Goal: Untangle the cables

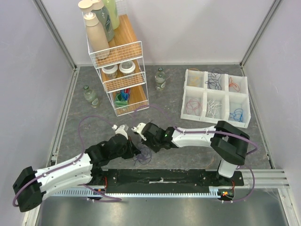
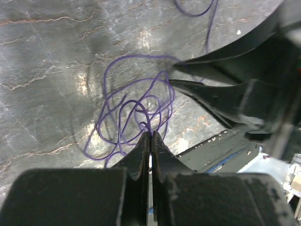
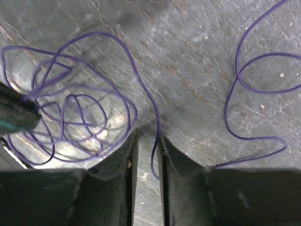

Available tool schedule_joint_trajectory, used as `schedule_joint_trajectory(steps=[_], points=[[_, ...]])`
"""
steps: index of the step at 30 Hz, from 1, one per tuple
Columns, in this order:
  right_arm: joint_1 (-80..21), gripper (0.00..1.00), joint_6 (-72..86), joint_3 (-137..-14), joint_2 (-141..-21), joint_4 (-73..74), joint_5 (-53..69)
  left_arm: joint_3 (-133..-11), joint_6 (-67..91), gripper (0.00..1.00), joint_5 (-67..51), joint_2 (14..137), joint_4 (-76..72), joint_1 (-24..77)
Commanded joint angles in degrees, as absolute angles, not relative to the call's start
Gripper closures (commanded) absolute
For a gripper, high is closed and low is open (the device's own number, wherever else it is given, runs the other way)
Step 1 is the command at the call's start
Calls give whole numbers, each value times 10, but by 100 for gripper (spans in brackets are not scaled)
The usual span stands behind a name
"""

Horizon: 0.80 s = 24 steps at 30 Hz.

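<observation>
Left wrist: left fingers [image 2: 140, 151] clamped on purple cable [image 2: 134, 106]; right wrist: right fingers [image 3: 120, 160] apart.

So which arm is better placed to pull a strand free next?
Right, probably. The right gripper is open around a strand of the cable. The left gripper is shut on the cable at the tangle, so it can anchor.

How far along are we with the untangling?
Done: coloured cable loops lie sorted in the white divided tray. In hand: the left gripper pinches the tangled purple cable; the open right gripper straddles one strand. Left: that tangle is not yet pulled apart.
</observation>
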<state>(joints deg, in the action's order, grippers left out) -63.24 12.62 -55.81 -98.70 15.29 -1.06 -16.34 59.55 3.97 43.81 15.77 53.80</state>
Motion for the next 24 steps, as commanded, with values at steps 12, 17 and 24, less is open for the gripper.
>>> schedule_joint_trajectory(steps=[12, 17, 24], points=[[-582, 100, 257, -507, -698, 228, -480, -405, 462, 98, 234, 270, 421, 537], [-541, 100, 250, -526, -525, 258, -581, -474, 418, 98, 324, 280, 458, 536], [-526, 100, 254, -549, -452, 262, -543, -471, 409, 98, 321, 272, 435, 537]])
